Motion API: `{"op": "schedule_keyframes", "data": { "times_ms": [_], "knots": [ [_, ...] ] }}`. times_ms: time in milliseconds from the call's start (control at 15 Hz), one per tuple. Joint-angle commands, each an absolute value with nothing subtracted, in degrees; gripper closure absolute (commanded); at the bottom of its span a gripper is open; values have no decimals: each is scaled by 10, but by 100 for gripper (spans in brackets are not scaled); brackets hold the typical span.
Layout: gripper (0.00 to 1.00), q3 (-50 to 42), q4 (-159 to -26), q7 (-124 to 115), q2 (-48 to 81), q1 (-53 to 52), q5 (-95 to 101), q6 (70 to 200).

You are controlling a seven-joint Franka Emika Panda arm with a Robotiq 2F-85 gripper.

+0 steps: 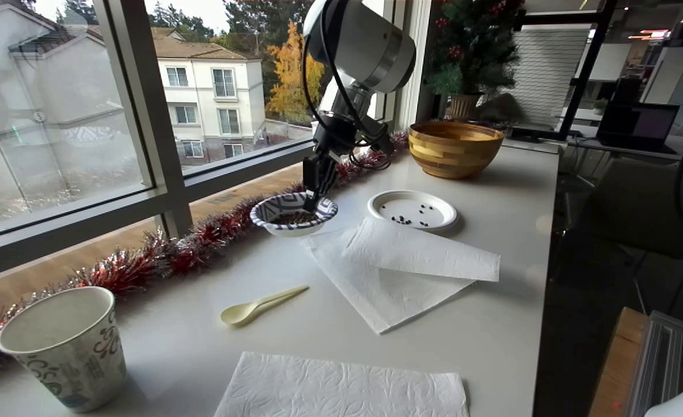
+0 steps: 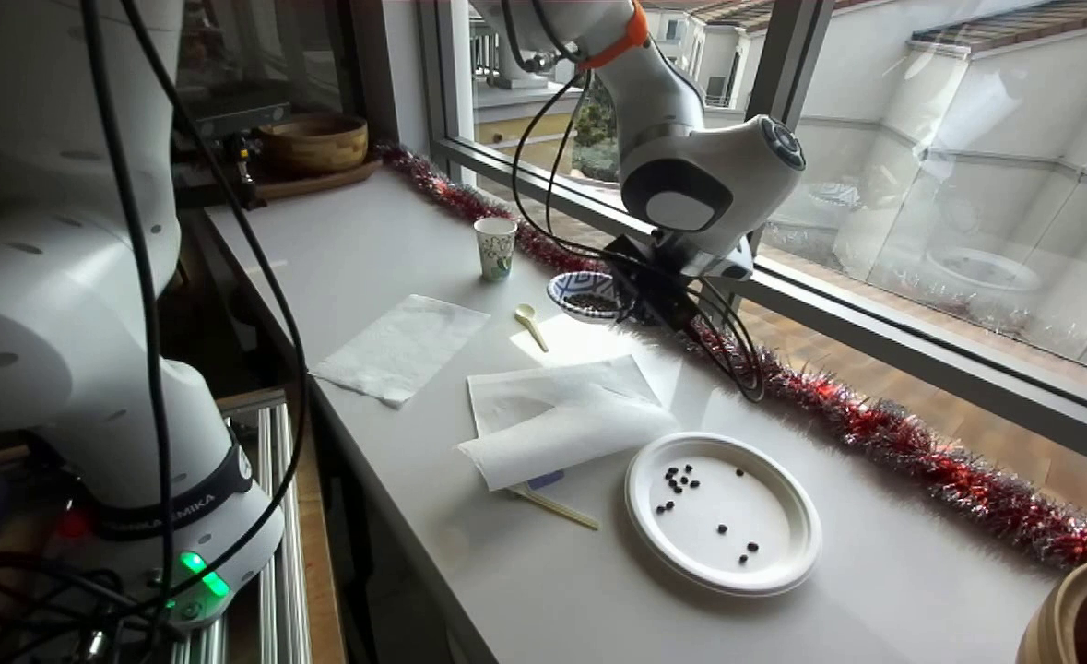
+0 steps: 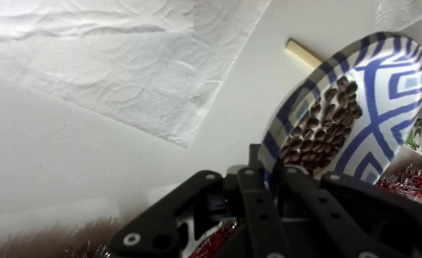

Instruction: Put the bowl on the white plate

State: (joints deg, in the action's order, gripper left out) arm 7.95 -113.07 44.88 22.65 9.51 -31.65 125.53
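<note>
In an exterior view, nearest the camera, an embossed paper towel (image 1: 347, 385) lies flat on the white table (image 1: 185, 341), between five and six o'clock from the patterned bowl (image 1: 288, 204). At eight o'clock from that bowl a printed paper cup (image 1: 66, 359) stands upright. A little farther in, between six and seven, lies a pale yellow spoon (image 1: 251, 307), its handle aimed at two o'clock. At four o'clock a folded paper towel (image 1: 402, 284) rests just beside the white plate (image 1: 405, 204); another pale yellow handle (image 2: 561, 510) pokes out from under it in an exterior view.

The patterned bowl, small and blue-and-white, is held by the Robotiq gripper (image 3: 272, 171): its two fingers (image 3: 253, 191) are drawn close together on the rim, as the wrist view shows, and coffee beans (image 3: 320, 139) lie in the bowl. The bowl's base is clear of the table. The white plate sits at three o'clock from the bowl, apart from it, with small dark beans (image 2: 677, 480) scattered on it.

Along the window (image 1: 147, 110) a red-and-silver tinsel garland (image 1: 202, 246) runs from eight o'clock clockwise past the bowl to two. Farther off, at two o'clock, stands a golden-brown wooden bowl (image 1: 454, 152), and beyond it, between one and two, a potted evergreen with red berries (image 1: 474, 49). Farthest back, between two and three, a laptop (image 1: 636, 124) stands in the dim room.
</note>
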Motion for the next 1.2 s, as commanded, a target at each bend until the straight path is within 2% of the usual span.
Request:
{"op": "schedule_keyframes", "data": {
  "times_ms": [0, 400, 733, 1000, 1133],
  "knots": [
    [99, 45, -1183, 395, 151, 99, -300, 1219],
    [99, -22, -1284, 349, 69, 129, -354, 1243],
    [99, -86, -1378, 340, 31, 152, -370, 1326],
    [99, -119, -1410, 338, 32, 168, -398, 1417],
    [96, -120, -1388, 344, 52, 165, -387, 1400]
  ]
}}
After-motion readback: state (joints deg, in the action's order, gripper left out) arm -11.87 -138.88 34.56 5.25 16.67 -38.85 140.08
